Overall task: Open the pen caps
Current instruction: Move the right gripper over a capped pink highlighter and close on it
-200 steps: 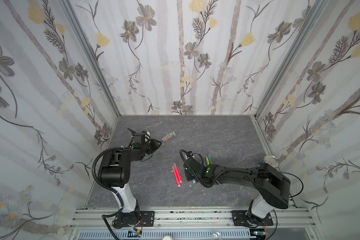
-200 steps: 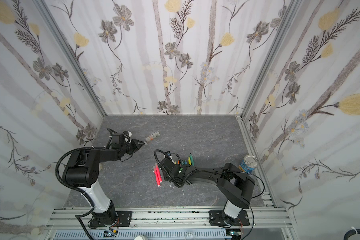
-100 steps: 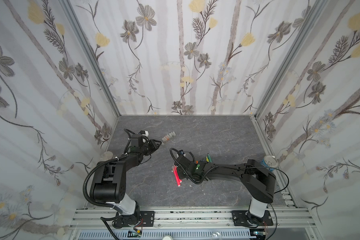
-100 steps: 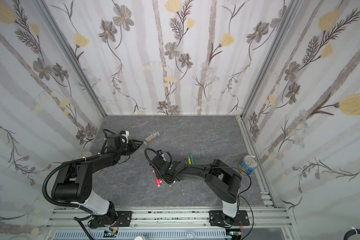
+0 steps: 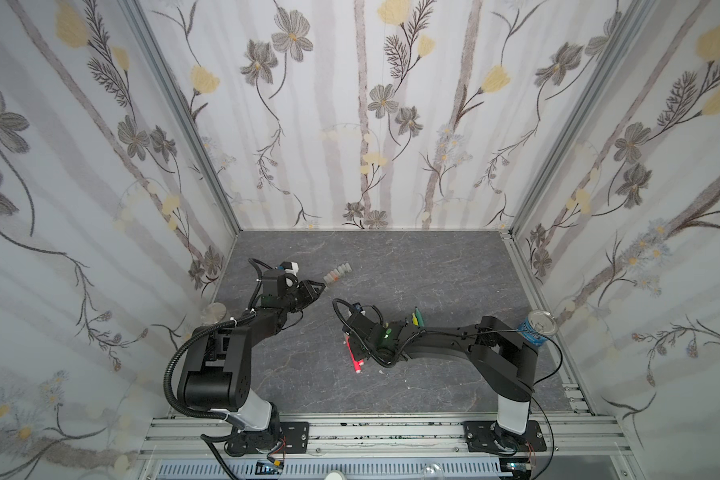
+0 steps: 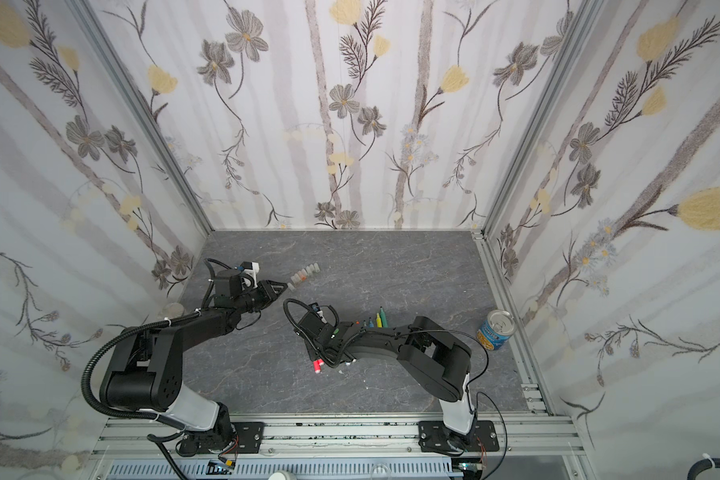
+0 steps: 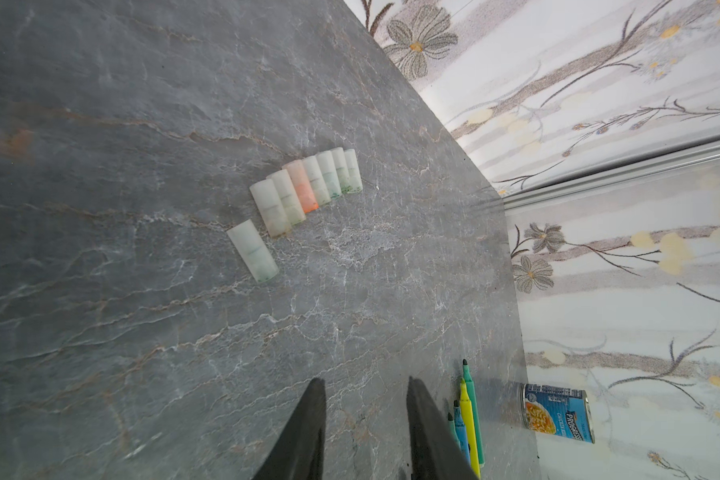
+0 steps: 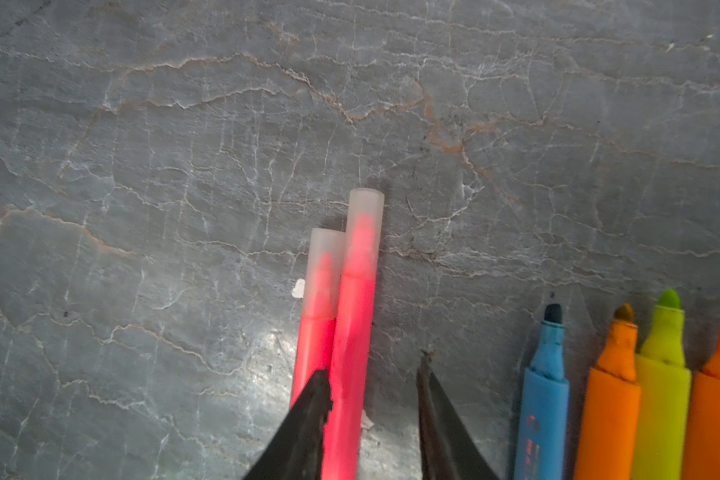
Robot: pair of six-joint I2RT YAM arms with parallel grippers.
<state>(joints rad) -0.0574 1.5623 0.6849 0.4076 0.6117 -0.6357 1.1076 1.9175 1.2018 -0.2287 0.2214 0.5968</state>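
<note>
Several loose pen caps [image 7: 304, 187] lie in a row at the back left of the table [image 5: 337, 272] [image 6: 304, 274], one cap [image 7: 252, 249] a little apart from the rest. My left gripper [image 7: 363, 382] [image 5: 323, 286] is open and holds nothing, just short of that row. Two pink pens [image 8: 352, 332] [image 5: 354, 357] lie side by side, each with its clear cap [image 8: 364, 224] still on. My right gripper [image 8: 373, 365] is open and hovers over the pink pens, with one finger above the shorter-reaching one.
Several uncapped pens in blue, orange and yellow-green [image 8: 661, 365] [image 5: 416, 318] [image 7: 468, 407] lie next to the right gripper. A soup can [image 5: 537, 328] [image 6: 495, 330] stands by the right wall. A round lid [image 5: 213, 311] lies by the left wall. Small white bits [image 6: 350, 363] lie near the pink pens.
My right gripper has moved left from beside the pink pens to over them. The left arm's elbow has swung, while its gripper has stayed near the caps.
</note>
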